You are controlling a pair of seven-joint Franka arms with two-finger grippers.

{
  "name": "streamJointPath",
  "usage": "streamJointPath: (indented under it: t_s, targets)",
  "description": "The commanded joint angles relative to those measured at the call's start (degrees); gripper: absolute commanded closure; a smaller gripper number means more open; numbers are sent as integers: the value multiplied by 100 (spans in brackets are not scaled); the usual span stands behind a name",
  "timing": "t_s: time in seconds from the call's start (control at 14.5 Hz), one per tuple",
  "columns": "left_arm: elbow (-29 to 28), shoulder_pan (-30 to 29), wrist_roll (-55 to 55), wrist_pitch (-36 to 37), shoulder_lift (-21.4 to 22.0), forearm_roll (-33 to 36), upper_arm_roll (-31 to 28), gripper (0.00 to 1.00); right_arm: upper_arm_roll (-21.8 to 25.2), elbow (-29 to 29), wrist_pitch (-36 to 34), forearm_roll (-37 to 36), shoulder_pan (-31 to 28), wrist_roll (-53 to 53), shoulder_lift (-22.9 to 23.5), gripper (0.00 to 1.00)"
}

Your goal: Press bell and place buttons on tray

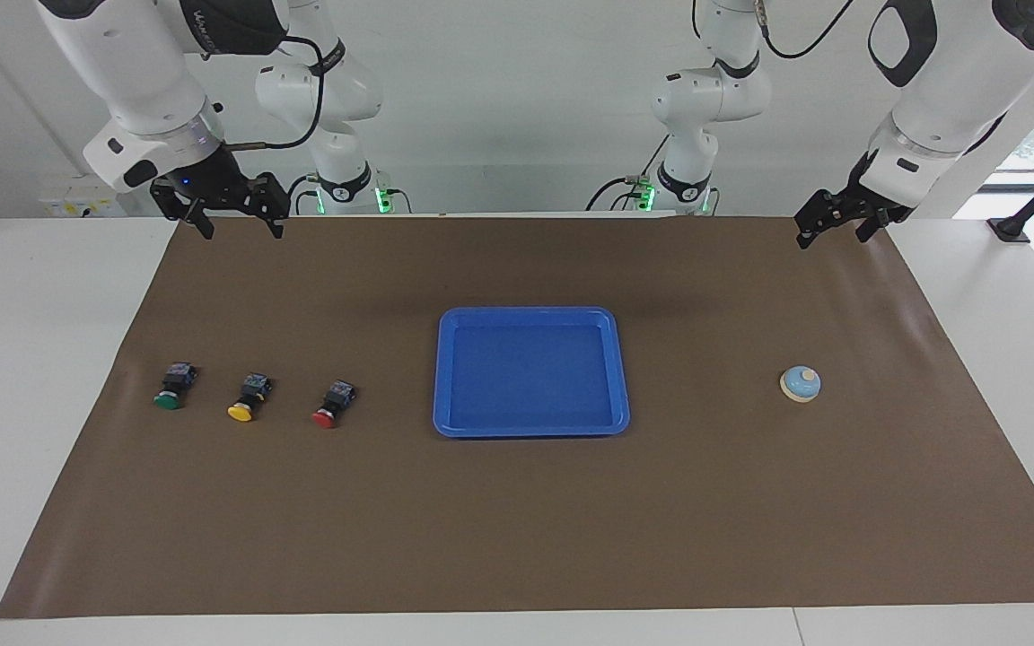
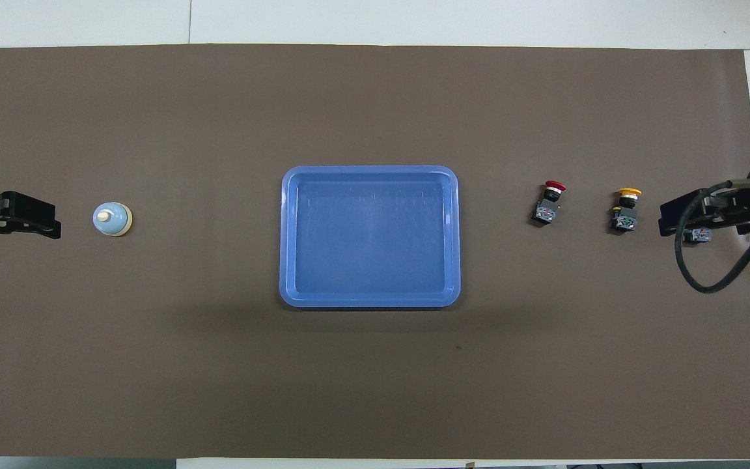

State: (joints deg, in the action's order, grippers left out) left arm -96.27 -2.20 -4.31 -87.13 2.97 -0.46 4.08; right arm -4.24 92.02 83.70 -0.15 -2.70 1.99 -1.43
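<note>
The blue tray (image 1: 530, 431) (image 2: 370, 301) lies at the middle of the brown mat. Three buttons lie in a row toward the right arm's end: green (image 1: 169, 389), yellow (image 1: 248, 400) (image 2: 626, 210) and red (image 1: 330, 406) (image 2: 549, 203). Seen from overhead, the green one (image 2: 699, 236) is mostly covered by my raised right gripper. The light-blue bell (image 1: 800, 383) (image 2: 112, 219) stands toward the left arm's end. My right gripper (image 1: 242, 231) hangs open and empty high over the mat's right end, above the green button. My left gripper (image 1: 831, 239) hangs open and empty over the middle of the mat's opposite, left end.
The brown mat (image 1: 517, 529) covers most of the white table (image 1: 32, 359). A black cable (image 2: 707, 273) loops from the right wrist. Nothing else lies on the mat.
</note>
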Motion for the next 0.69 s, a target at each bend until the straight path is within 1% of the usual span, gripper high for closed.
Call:
streamJointPath:
  t_s: [0.0, 0.21, 0.34, 0.55, 0.62]
  targets:
    - [91, -35, -26, 100, -7, -59, 5, 0, -42, 115, 23, 94, -100, -128, -103, 0]
    - [91, -35, -26, 100, -7, -59, 5, 0, -42, 115, -3, 94, -100, -137, -103, 0]
    - [91, -35, -26, 100, -7, -59, 5, 0, -59, 123, -187, 94, -38, -155, -112, 0]
    - [91, -35, -26, 100, -7, -59, 5, 0, -103, 115, -170, 59, -29, -172, -112, 0]
    - [91, -35, -26, 100, -7, -59, 5, 0, -95, 193, -135, 85, -81, -181, -138, 0]
